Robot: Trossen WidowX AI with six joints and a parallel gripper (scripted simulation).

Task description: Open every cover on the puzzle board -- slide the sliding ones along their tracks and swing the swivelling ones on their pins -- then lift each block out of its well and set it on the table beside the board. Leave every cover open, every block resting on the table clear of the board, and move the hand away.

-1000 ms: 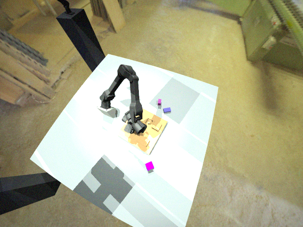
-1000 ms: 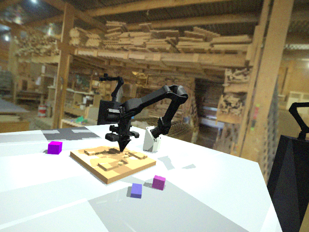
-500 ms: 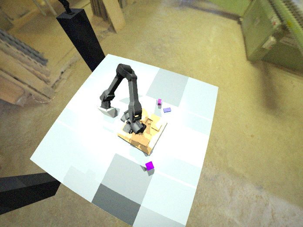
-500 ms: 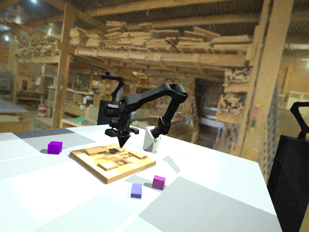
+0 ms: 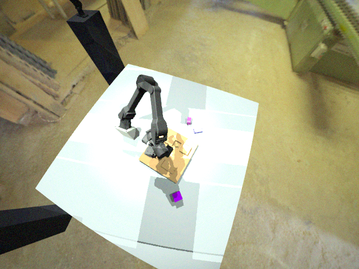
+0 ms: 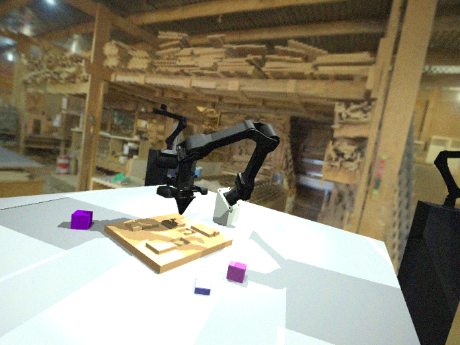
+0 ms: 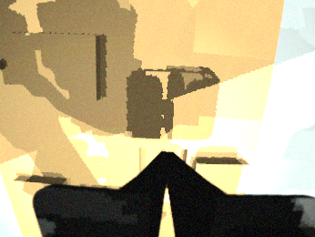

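Observation:
The wooden puzzle board [image 5: 147, 160] [image 6: 159, 267] lies on the table. My gripper [image 6: 180, 212] [image 7: 167, 157] is shut and empty, pointing down above the board's far part in the exterior view. One raised cover [image 5: 186, 149] [image 6: 161, 246] sits near a corner, another [image 6: 204, 229] along the right side. A low cover [image 6: 143, 223] at the left is shaded. A small open well [image 5: 176, 144] shows between covers. A purple block [image 5: 177, 196] [image 6: 81, 219], a magenta block [image 5: 189, 120] [image 6: 236, 271] and a flat blue block [image 5: 197, 130] [image 6: 202, 289] rest on the table, clear of the board.
The arm's pale base [image 5: 130, 132] [image 6: 225, 213] stands beside the board. Strong shadows cross the board and table [image 5: 115, 202] [image 6: 111, 308], blurring well and cover edges. Black pedestals [image 5: 95, 43] [image 6: 423, 260] stand off the table.

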